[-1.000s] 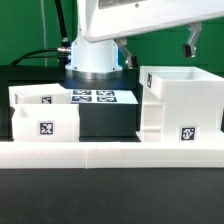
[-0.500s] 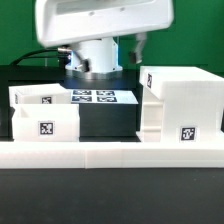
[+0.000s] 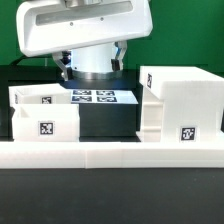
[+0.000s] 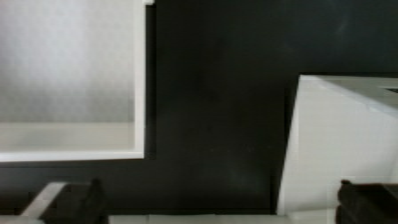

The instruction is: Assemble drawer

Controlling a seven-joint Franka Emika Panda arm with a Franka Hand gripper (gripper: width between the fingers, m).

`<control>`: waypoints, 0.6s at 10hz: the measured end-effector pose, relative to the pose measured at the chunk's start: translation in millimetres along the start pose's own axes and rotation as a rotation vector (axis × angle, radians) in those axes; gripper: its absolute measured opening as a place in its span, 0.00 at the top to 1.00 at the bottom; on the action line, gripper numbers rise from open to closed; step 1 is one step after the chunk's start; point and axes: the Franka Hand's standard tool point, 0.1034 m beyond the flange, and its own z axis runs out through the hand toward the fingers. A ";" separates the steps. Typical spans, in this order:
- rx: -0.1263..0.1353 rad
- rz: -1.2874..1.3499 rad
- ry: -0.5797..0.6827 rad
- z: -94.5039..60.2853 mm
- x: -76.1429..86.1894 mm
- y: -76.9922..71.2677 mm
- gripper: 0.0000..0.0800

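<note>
The end effector (image 4: 217, 200) hangs spread and empty above bare desk (image 4: 214, 100), between the unassembled drawer (image 3: 182, 104) parts. A tray (image 4: 71, 80) lies one side, the housing (image 4: 347, 130) the other. It's likely lining up a pick.

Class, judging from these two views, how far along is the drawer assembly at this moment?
Done: nothing looks joined yet. The front tray and the rear tray stand on the exterior view's left, apart from the housing. In hand: nothing; the gripper is open and empty. Left: probably fitting both trays into the housing.
</note>
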 end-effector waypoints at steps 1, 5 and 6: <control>0.000 -0.011 -0.006 5.8 -0.9 -1.6 0.19; -0.113 -0.034 0.063 37.7 -28.5 27.5 0.19; -0.131 -0.034 0.076 48.2 -31.9 34.9 0.19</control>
